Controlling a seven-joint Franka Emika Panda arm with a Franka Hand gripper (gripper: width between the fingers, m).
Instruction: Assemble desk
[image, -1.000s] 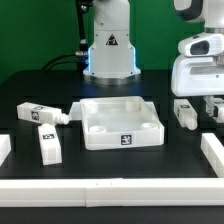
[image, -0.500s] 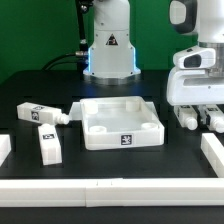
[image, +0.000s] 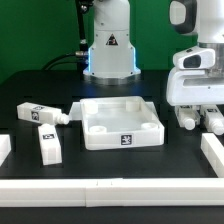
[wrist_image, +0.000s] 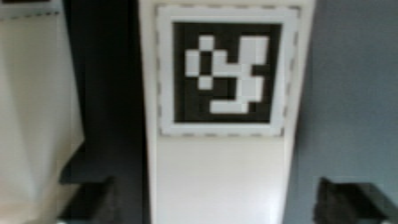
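The white desk tabletop (image: 120, 122) lies at the table's centre with its rim up and a tag on its front wall. Two tagged legs lie to the exterior view's left, one (image: 38, 113) further back and one (image: 48, 146) nearer the front. My gripper (image: 201, 112) is low at the exterior view's right, over the white legs there (image: 186, 117). In the wrist view a tagged leg (wrist_image: 217, 120) lies lengthwise between my gripper's (wrist_image: 217, 200) dark fingers (wrist_image: 89, 195). A gap shows on each side, so the gripper is open and holds nothing.
Long white rails fence the table at the front (image: 110, 190), at the exterior view's left (image: 4, 148) and at its right (image: 212, 150). The arm's base (image: 108, 50) stands behind the tabletop. Another white part (wrist_image: 27, 100) shows beside the leg in the wrist view.
My gripper has come down and a little toward the exterior view's left, over the legs at the right. Most of that happened early; it has hardly moved since. The rightmost leg has moved toward the front.
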